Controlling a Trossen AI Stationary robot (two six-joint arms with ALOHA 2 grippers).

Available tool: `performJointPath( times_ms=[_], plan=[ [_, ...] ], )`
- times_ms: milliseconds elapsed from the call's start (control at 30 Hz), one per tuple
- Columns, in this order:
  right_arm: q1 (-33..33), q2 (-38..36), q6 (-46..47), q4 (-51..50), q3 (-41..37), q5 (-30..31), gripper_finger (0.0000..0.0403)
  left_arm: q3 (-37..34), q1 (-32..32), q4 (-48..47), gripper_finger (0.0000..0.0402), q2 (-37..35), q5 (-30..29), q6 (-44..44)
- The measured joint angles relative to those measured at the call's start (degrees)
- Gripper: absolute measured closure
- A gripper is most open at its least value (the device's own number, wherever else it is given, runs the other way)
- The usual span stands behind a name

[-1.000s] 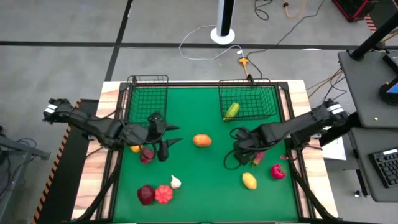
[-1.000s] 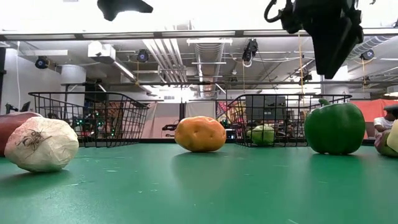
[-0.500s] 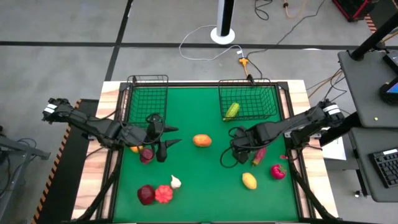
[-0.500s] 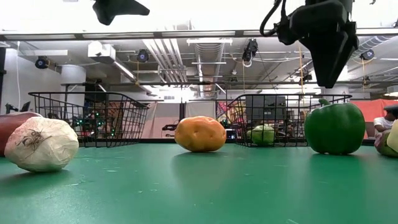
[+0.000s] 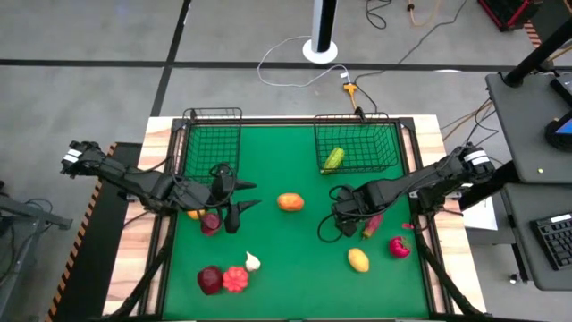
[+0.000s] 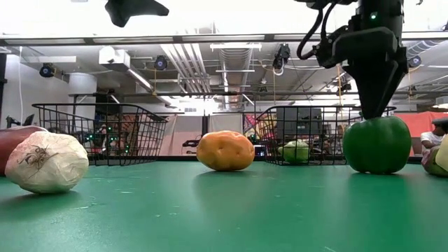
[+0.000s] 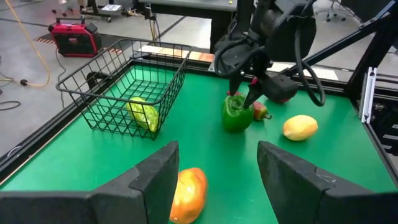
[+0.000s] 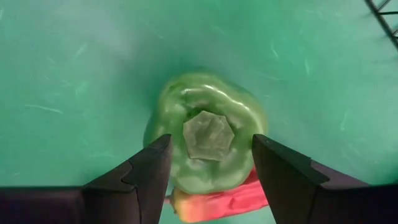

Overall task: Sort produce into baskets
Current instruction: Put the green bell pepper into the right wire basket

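— Green felt covers the worktop [image 5: 295, 286]; how far along is the sorting?

— Barely begun. Nearest the front lie a maroon piece [image 5: 209, 280], a red one [image 5: 235, 279], a white garlic [image 5: 253, 261] and a lemon [image 5: 358, 260]. The orange potato [image 5: 290, 202] sits mid-table. At the back, the right basket [image 5: 357, 143] holds one yellow-green piece [image 5: 333, 158] — the left basket [image 5: 213, 141] looks empty.

— And the fingers?

— The right gripper [image 8: 210, 163] is low over the green pepper [image 8: 208, 140], fingers spread either side of it, not yet clamped. The left gripper [image 7: 214, 171] hovers near the potato, fingers parted, holding nothing.
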Motion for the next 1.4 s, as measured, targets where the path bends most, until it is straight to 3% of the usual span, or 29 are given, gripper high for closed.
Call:
performJointPath(
  times_ms=[233,600,1033,1200,1400],
  plan=[
    [0.02,-0.09,-0.99,0.96,-0.44,0.67,0.0224,-0.02,0.00,-0.01,0.0201,0.00,0.00,0.02],
    [0.00,0.04,-2.64,1.02,-0.84,1.65,0.0379,-0.23,0.00,-0.01,0.0201,0.00,0.00,0.02],
    [0.00,-4.78,-4.02,0.57,2.83,1.27,0.0384,-1.11,0.00,0.24,0.0201,0.02,-1.36,-0.09],
    [-1.33,-7.67,-8.04,0.75,8.48,3.56,0.0390,-1.11,0.04,0.61,0.0201,0.02,-1.39,-0.03],
    [-7.47,-7.85,-17.75,-0.26,18.36,7.08,0.0396,-1.11,0.05,2.11,0.0201,0.02,-1.44,0.15]
  ],
)
